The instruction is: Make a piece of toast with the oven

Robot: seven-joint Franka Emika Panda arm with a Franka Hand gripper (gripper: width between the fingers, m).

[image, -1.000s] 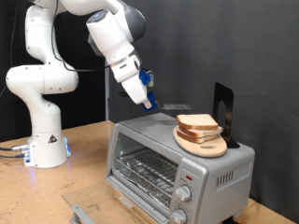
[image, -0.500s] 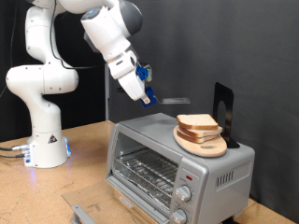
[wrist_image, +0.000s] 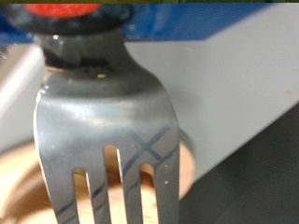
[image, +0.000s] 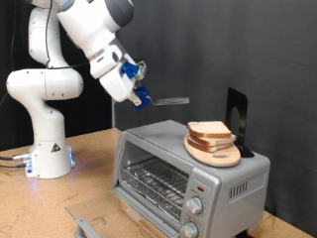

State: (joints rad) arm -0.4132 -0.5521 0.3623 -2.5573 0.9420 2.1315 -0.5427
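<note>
Aloft | gripper (image: 140,95) clamped on fork (image: 170,100) | left of toast (image: 209,130) | above oven (image: 188,164) | door open

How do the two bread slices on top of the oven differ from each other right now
The top bread slice lies fully in view, its whole pale face showing; the lower bread slice is mostly covered, showing only its edge. The top slice sits shifted toward the exterior view's left, the lower one toward the right. Both are pale tan with brown crust, stacked on the wooden plate on the oven, untouched by the gripper.
</note>
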